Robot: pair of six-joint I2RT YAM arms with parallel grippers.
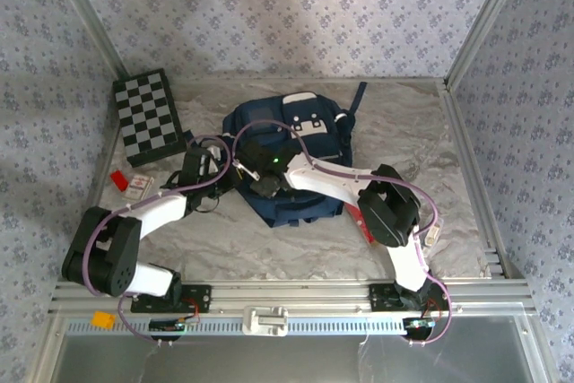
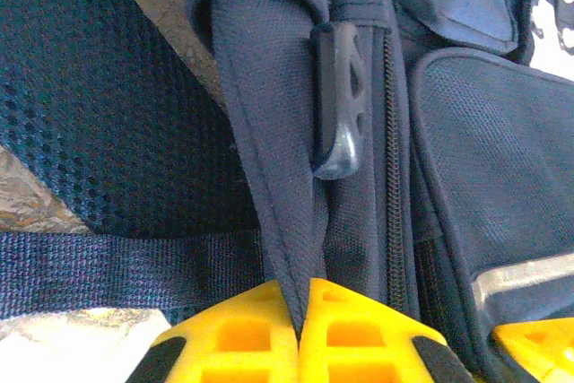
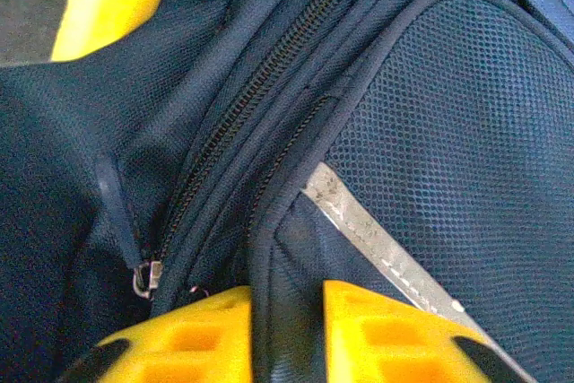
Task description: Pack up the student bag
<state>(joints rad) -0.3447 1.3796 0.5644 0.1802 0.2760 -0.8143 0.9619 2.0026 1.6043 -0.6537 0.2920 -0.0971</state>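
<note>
Between the fingers of the left gripper (image 2: 300, 316) runs a piped seam of the student bag (image 1: 291, 145), a large navy fabric backpack with white trim lying mid-table. The yellow fingers are pressed together on that seam. Just beyond them hangs a dark moulded rubber zip tab (image 2: 339, 100), beside a zip line that appears closed.

The right gripper (image 3: 287, 316) has its fingers set against both sides of a corded fabric ridge of the same bag, gripping it. Ahead and left of that grip runs a dark toothed zip (image 3: 251, 96), teeth meshed, with its small metal slider (image 3: 143, 277) just left of the fingers.

Judgement: the step in hand is opening the bag, with both grippers holding cloth beside closed zips. The next move calls for one gripper to keep the fabric taut while the other takes a pull.

Contents of the bag: none visible. A checkered board (image 1: 148, 118) lies outside the bag, a short way from the left gripper.
</note>
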